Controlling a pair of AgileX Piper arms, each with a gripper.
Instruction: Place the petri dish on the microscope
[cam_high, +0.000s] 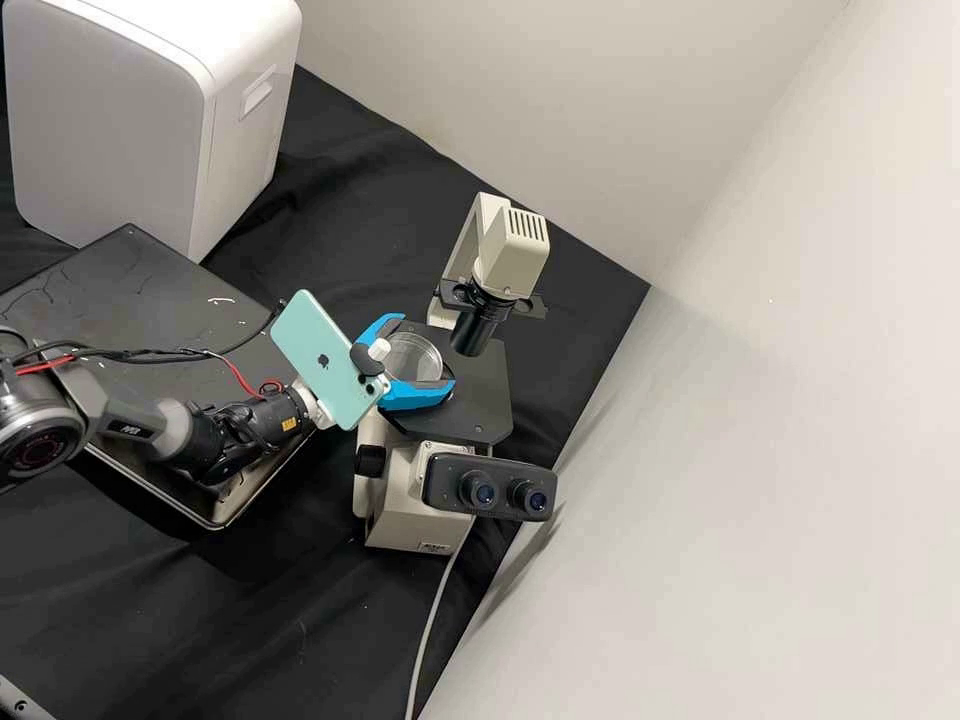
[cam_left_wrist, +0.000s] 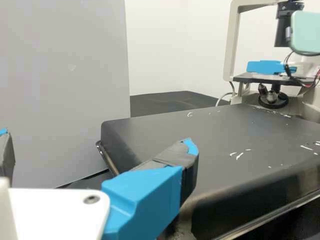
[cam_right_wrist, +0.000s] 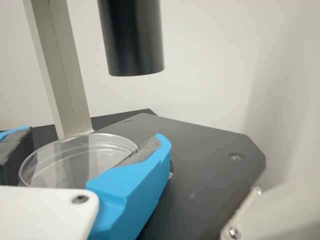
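I have the right arm's gripper (cam_high: 420, 355) (cam_right_wrist: 90, 137) over the black stage plate (cam_high: 482, 402) (cam_right_wrist: 200, 150) of the beige microscope (cam_high: 415, 485), which stands by the tabletop's (cam_high: 300, 600) right edge. Its bright blue fingers (cam_right_wrist: 135, 180) are closed on the clear round plastic petri dish (cam_high: 412, 356) (cam_right_wrist: 75, 160), one on each side of the rim. The dish lies level between them, beside the black cylindrical condenser (cam_high: 470, 330) (cam_right_wrist: 131, 35). I cannot tell whether the dish's underside touches the stage. The left arm's gripper (cam_left_wrist: 95, 140) sits low at the edge of a flat black case (cam_left_wrist: 225, 140) (cam_high: 130, 290) near the tabletop's left edge, its fingers spread wide apart.
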